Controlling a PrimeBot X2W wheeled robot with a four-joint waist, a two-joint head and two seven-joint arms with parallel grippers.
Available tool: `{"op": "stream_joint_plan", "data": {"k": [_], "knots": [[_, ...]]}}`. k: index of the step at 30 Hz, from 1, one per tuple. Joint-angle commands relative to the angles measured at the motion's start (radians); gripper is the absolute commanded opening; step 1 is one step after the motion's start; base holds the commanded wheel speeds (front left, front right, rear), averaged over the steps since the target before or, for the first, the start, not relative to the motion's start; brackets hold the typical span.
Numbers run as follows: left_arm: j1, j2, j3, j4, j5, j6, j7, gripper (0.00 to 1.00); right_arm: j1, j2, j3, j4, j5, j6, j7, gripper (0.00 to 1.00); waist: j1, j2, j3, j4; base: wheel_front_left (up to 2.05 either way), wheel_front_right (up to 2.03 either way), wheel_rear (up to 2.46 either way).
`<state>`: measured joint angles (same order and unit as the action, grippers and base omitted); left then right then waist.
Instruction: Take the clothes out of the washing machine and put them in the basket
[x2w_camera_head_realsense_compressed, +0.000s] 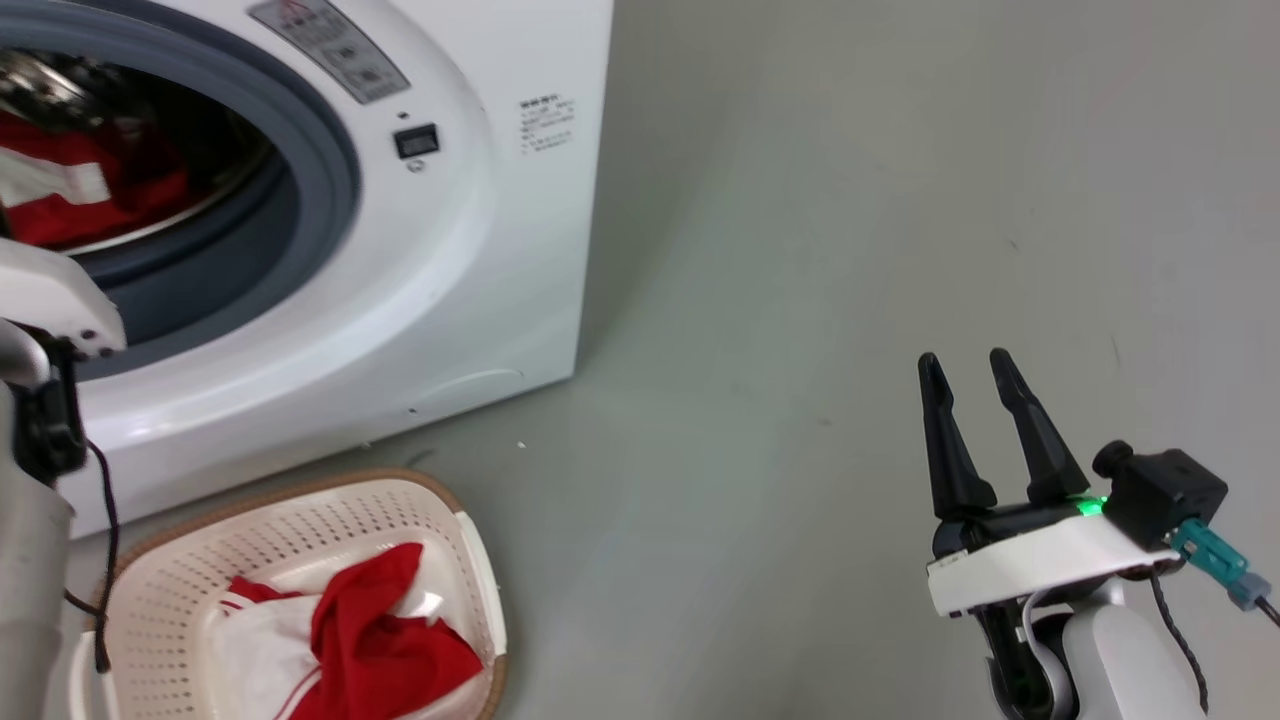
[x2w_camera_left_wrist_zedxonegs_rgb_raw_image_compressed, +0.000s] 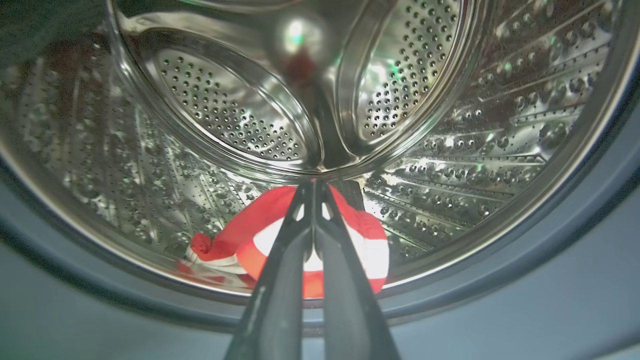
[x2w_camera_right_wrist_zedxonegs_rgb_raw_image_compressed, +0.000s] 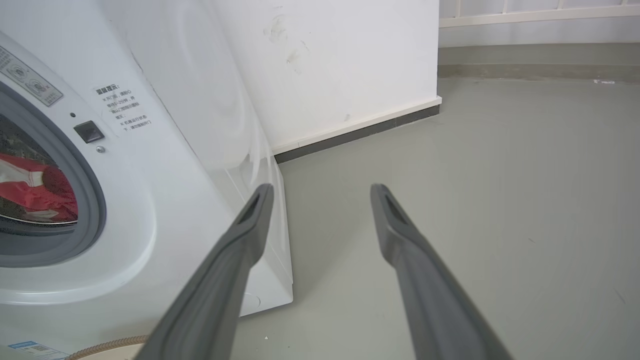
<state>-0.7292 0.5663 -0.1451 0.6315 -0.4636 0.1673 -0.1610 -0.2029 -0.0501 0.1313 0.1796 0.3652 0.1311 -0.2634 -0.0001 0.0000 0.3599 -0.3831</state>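
Our left gripper (x2w_camera_left_wrist_zedxonegs_rgb_raw_image_compressed: 314, 189) reaches into the washing machine (x2w_camera_head_realsense_compressed: 480, 250) with its two fingers pressed together, pointing at a red garment (x2w_camera_left_wrist_zedxonegs_rgb_raw_image_compressed: 250, 230) that lies at six o'clock on the bottom of the drum (x2w_camera_left_wrist_zedxonegs_rgb_raw_image_compressed: 225, 100). We cannot tell whether a fold of cloth is pinched between them or whether they are merely closed above it. Our right gripper (x2w_camera_head_realsense_compressed: 964, 358) hangs idle at four o'clock in the head view, fingers spread and holding nothing, well apart from everything. The basket (x2w_camera_head_realsense_compressed: 300, 487) stands at seven o'clock, just before the foot of the machine, with red and white clothes (x2w_camera_head_realsense_compressed: 380, 640) already in it. The chief risk, as we judge it, is a poor hold. If the fingers have only a thin edge, or none, the garment may slip free as it is drawn out, or drag on the grey rubber ring (x2w_camera_head_realsense_compressed: 325, 140) and be pulled loose there. Loosed past the ring, it could land on the floor (x2w_camera_head_realsense_compressed: 850, 250) rather than in the basket, which sits somewhat toward five o'clock of the opening. Much is hard to read. The fingers cover the middle of the garment, and the ring hides the drum's near bottom, so more clothes could lie there. Our pale left arm (x2w_camera_head_realsense_compressed: 45, 290) is cut by the left edge, and the basket runs off the bottom edge.
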Motion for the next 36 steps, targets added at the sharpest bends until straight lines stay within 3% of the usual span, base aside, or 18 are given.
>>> {"op": "stream_joint_plan", "data": {"k": [1, 11, 22, 28, 33, 36], "knots": [[0.031, -0.01, 0.0, -0.019, -0.006, 0.004, -0.01, 0.0, 0.018, 0.0, -0.004, 0.003, -0.013, -0.001, -0.001, 1.0, 0.0001, 0.0, -0.059, 0.042, 0.0, 0.0, 0.0], [0.182, -0.056, -0.006, -0.215, -0.032, 0.039, -0.012, 0.0, 0.072, 0.0, -0.022, -0.003, -0.033, -0.001, 0.008, 1.0, 0.0001, 0.0, -0.147, 0.105, 0.0, 0.0, 0.0], [0.42, -0.075, -0.003, -0.541, -0.039, 0.118, -0.002, 0.0, 0.121, 0.0, -0.044, -0.033, -0.058, -0.001, 0.043, 1.0, 0.0001, 0.0, -0.209, 0.178, 0.0, 0.0, 0.0], [0.555, -0.115, -0.033, -0.705, -0.032, 0.171, 0.004, 0.0, 0.135, 0.0, -0.052, -0.058, -0.076, -0.001, 0.071, 1.0, 0.0001, 0.0, -0.223, 0.218, 0.0, 0.0, 0.0], [0.666, -0.163, -0.077, -0.76, -0.047, 0.199, 0.019, 0.0, 0.137, 0.0, -0.052, -0.082, -0.086, -0.001, 0.093, 1.0, 0.0001, 0.0, -0.217, 0.244, 0.0, 0.0, 0.0], [0.749, -0.221, -0.109, -0.695, -0.095, 0.188, 0.013, 0.0, 0.136, 0.0, -0.048, -0.101, -0.09, -0.001, 0.103, 1.0, 0.0001, 0.0, -0.207, 0.257, 0.0, 0.0, 0.0]]}}
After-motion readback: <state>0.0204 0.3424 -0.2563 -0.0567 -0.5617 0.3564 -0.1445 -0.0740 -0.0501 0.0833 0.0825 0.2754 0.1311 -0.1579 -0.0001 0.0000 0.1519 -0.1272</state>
